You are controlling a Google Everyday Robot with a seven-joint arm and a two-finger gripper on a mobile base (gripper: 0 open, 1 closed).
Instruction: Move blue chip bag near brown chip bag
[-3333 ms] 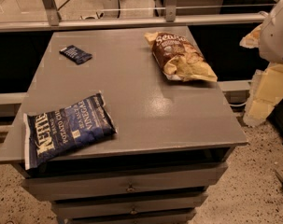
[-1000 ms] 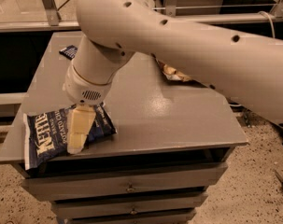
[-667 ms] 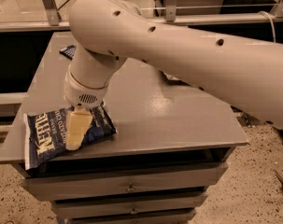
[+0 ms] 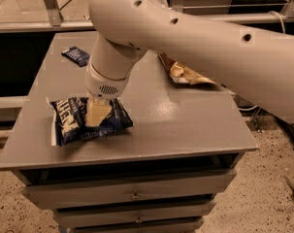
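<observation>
The blue chip bag (image 4: 71,125) lies at the front left of the grey table (image 4: 185,130), bunched up, with its white lettering facing up. My gripper (image 4: 98,113) comes down at a slant onto the bag's middle, and its cream fingers (image 4: 95,116) are closed on the bag. The brown chip bag (image 4: 185,74) lies at the back right of the table, well apart from the blue bag. My large white arm (image 4: 195,33) hides part of it.
A small dark blue flat packet (image 4: 76,56) lies at the back left. Drawers (image 4: 137,195) run under the table's front edge. A rail and glass (image 4: 49,4) stand behind the table. Speckled floor (image 4: 268,188) is to the right.
The arm swung in from the right and came down on the blue bag. The bag is now bunched and has shifted a little right and back from the front-left corner.
</observation>
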